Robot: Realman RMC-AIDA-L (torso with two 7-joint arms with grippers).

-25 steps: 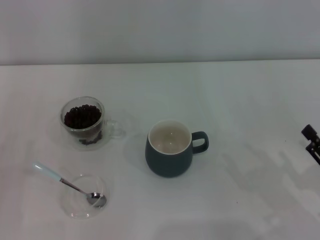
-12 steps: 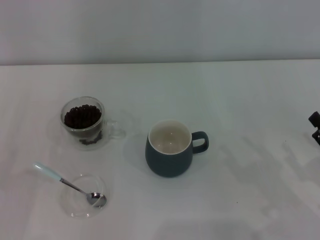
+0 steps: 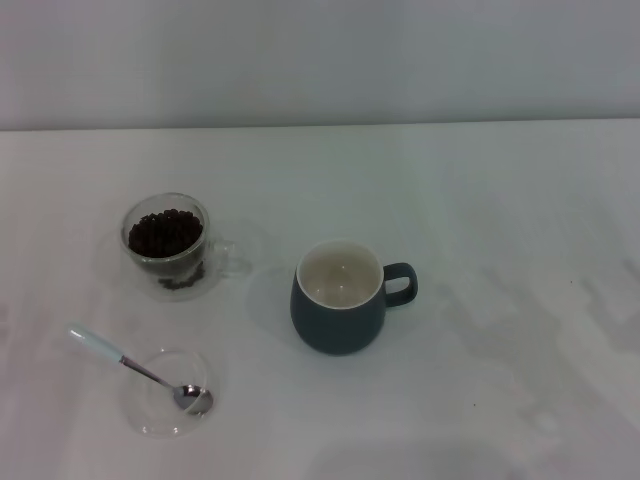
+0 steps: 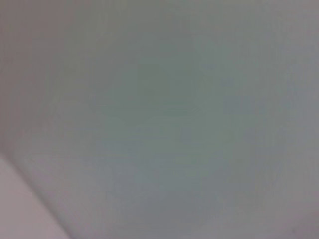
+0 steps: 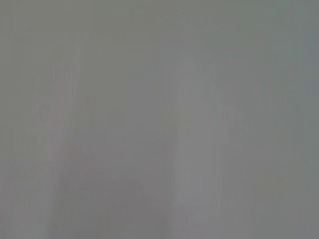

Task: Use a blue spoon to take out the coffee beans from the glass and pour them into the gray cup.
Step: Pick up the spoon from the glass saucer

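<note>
Toward the left edge of the white desk [image 3: 500, 200], about halfway between front and back: the glass [image 3: 166, 245], upright, with its clear handle turned to the right edge. Holds the coffee beans [image 3: 164, 232], a dark heap up to nearly the rim; some dark beans show also lower, through the clear wall.

Near the middle of the desk, a little closer to the front edge than the glass and well apart from it: the gray cup [image 3: 338, 320], upright, loop handle pointing to the right edge. Shows only its cream-white inside.

Near the front left corner: a flat clear glass dish [image 3: 150, 415], and on it the blue spoon [image 3: 135, 368]. Lies with the shiny metal bowl inside the dish, at the side nearer to the cup; runs with the thin shaft over the rim, slanting toward the left edge and away from the front edge, and ends with the pale blue handle outside the dish. Cannot tell whether the handle end touches the desk.

Left gripper and right gripper: outside the head view, so released, clenched or grasping cannot be told for either claw. In both wrist views only a plain pale surface, nothing to recognise
</note>
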